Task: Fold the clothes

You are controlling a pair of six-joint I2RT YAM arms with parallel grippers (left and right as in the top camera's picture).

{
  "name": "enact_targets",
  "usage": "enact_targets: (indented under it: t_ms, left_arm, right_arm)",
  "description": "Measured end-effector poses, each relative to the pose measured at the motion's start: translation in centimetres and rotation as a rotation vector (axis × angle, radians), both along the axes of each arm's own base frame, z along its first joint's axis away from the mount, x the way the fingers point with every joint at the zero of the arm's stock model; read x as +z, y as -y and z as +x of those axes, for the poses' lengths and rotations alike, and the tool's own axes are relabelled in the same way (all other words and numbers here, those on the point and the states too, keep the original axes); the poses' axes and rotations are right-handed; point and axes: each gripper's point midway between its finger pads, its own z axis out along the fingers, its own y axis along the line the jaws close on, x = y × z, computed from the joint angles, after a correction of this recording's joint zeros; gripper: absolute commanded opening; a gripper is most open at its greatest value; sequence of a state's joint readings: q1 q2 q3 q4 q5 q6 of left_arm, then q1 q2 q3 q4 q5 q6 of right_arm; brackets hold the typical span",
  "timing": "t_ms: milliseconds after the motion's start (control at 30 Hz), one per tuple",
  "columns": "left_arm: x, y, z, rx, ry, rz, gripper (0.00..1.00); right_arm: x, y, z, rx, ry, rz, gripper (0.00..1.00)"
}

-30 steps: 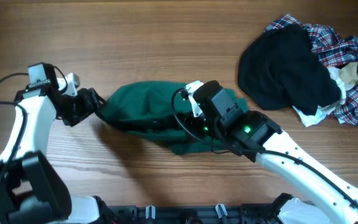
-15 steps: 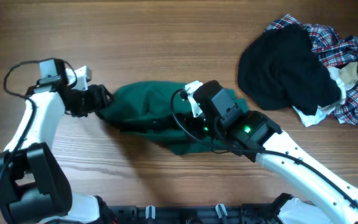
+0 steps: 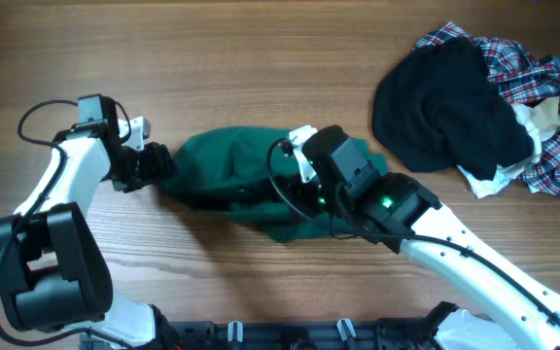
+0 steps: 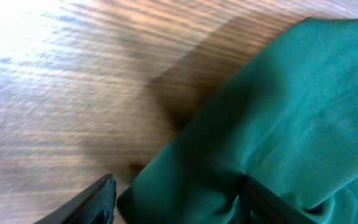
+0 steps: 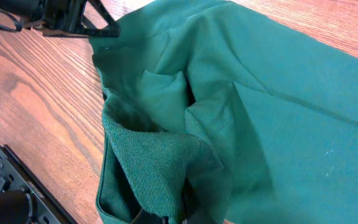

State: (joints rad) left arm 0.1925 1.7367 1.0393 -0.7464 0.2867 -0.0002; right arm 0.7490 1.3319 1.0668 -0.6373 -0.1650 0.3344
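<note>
Wooden surface (image 3: 261, 58) under both arms. Green garment (image 3: 227, 170) lies crumpled at centre. My left claw (image 3: 154, 163) is partly closed, closing on garment's bunched left edge. My right claw (image 5: 163, 216) is clamped on gathered fold near garment's middle, fingertips mostly buried in cloth. Black garment (image 3: 445, 97) and plaid shirt (image 3: 552, 146) heaped far right, well apart.

Dark green on brown wood, black and plaid off to one side.
The green garment (image 3: 227, 175) is a plain dark green with no print, and the surface (image 3: 261, 58) is warm brown, streaked with wood grain. The black garment (image 3: 445, 102) is solid black; the plaid shirt (image 3: 528, 78) is checked red, blue and white. The left arm (image 3: 61, 185) and right arm (image 3: 474, 253) are white with black parts.
</note>
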Motion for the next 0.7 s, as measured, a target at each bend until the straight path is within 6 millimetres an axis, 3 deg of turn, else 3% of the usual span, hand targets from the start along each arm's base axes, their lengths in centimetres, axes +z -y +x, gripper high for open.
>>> enact_targets:
  t_ms: [267,300,333,367,600,667,700]
  left_arm:
    - [-0.1,0.8,-0.9,-0.026,-0.037,0.003,0.42]
    - [-0.1,1.3,-0.9,-0.042,-0.037,0.003,0.33]
    - [-0.1,1.8,-0.9,-0.06,-0.037,0.003,0.13]
    - [-0.1,2.3,-0.8,-0.076,-0.034,0.003,0.04]
    - [0.2,2.9,-0.1,-0.07,-0.014,0.004,0.04]
    - [2.2,2.8,1.3,-0.046,0.03,0.005,0.04]
    - [4.7,2.7,2.6,-0.031,0.089,0.007,0.04]
  right_arm:
    - [0.1,-0.1,0.1,0.0,0.005,0.004,0.04]
    - [0.1,-0.1,0.1,0.0,0.005,0.004,0.04]
    - [0.1,-0.1,0.1,0.0,0.005,0.005,0.04]
    - [0.1,-0.1,0.1,0.0,0.005,0.005,0.04]
    - [0.1,0.0,0.1,-0.002,0.002,0.005,0.04]
    - [0.4,0.5,0.6,-0.017,0.002,0.018,0.04]
    - [0.9,1.1,1.0,-0.036,0.011,0.032,0.04]
